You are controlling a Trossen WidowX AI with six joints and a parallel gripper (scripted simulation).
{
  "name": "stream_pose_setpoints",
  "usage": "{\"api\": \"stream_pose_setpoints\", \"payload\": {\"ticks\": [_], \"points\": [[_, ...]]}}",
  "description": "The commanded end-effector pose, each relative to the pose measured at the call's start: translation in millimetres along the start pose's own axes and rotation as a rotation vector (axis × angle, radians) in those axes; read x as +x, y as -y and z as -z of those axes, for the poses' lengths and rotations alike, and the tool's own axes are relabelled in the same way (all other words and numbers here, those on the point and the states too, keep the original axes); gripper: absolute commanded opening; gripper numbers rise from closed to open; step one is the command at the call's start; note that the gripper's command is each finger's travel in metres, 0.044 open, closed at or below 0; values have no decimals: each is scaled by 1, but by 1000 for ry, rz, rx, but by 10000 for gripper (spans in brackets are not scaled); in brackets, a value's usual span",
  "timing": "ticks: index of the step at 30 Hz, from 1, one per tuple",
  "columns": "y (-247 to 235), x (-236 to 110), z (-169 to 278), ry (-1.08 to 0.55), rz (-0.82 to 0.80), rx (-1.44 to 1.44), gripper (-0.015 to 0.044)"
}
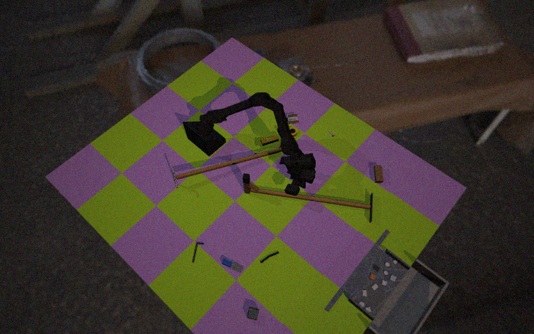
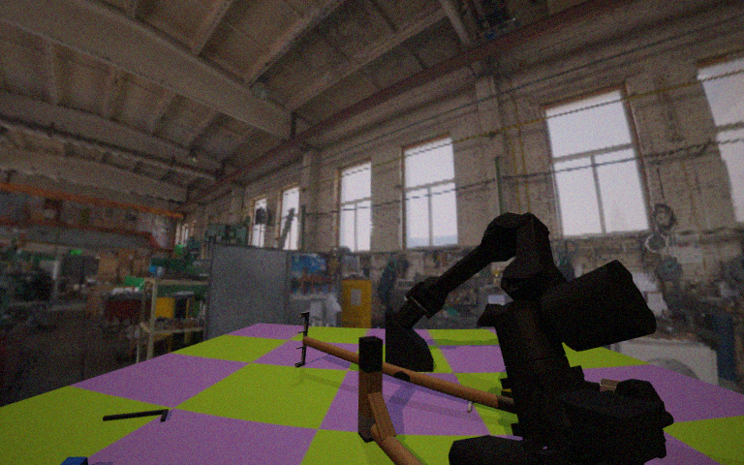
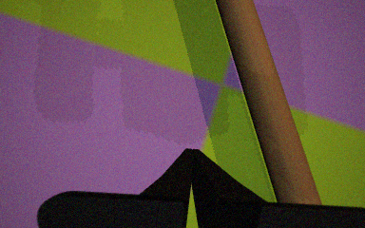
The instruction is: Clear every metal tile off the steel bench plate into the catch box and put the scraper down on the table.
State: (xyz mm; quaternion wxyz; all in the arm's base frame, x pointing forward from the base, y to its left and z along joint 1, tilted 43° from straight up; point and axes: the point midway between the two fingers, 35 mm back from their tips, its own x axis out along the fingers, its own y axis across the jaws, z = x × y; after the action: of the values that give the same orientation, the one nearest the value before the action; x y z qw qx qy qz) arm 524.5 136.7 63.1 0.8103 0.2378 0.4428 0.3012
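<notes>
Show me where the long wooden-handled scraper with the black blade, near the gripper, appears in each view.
Top: long wooden-handled scraper lies centre-right, below the shut gripper.
Exterior: lower centre, handle running off the bottom edge.
Wrist: handle crosses diagonally, right of centre.
Shared landmark: purple-and-green checkered table.
</notes>
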Motion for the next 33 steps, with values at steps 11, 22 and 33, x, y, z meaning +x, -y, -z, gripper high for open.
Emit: {"api": "stream_pose_setpoints", "payload": {"ticks": [11, 22, 33], "points": [[14, 4, -4, -5, 5, 4, 0], [24, 6, -8, -6, 5, 3, 0], [34, 7, -11, -6, 6, 3, 0]]}}
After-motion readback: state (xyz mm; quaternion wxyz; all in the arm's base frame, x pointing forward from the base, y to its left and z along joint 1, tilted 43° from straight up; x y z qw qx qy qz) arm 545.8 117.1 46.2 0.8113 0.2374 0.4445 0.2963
